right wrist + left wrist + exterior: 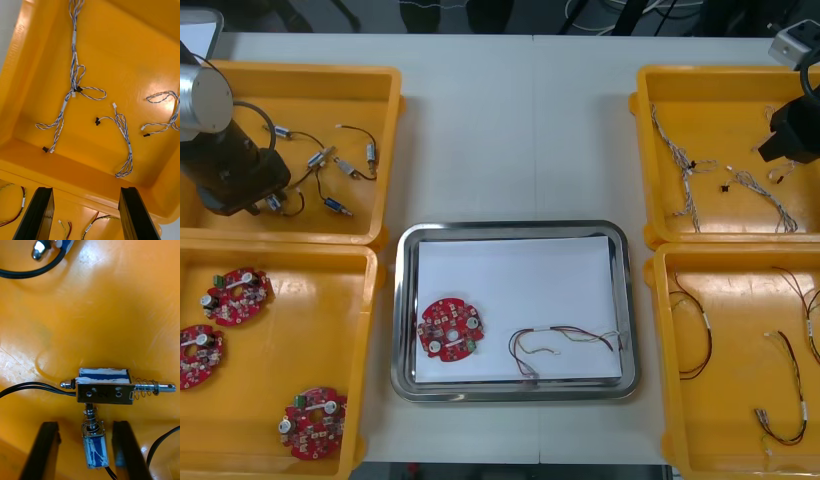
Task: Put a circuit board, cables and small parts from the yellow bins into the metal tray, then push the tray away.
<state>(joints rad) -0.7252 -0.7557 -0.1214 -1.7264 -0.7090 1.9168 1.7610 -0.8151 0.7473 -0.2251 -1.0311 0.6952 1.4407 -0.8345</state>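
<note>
Where left claw [85, 426] gapes, metal parts [105, 390] (spring-tipped) glint.

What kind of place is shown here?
Likely an electronics assembly or kitting station: yellow bins hold round red circuit boards, cables and small metal parts, with a metal tray between them on a light table.

Bright, even overhead light leaves white glare on the glossy yellow bins [98, 296].

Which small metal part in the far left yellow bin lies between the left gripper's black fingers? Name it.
The blue-wrapped small metal part lying lengthwise between the fingers of the open left gripper; a second metal part lies crosswise beyond their tips.
</note>
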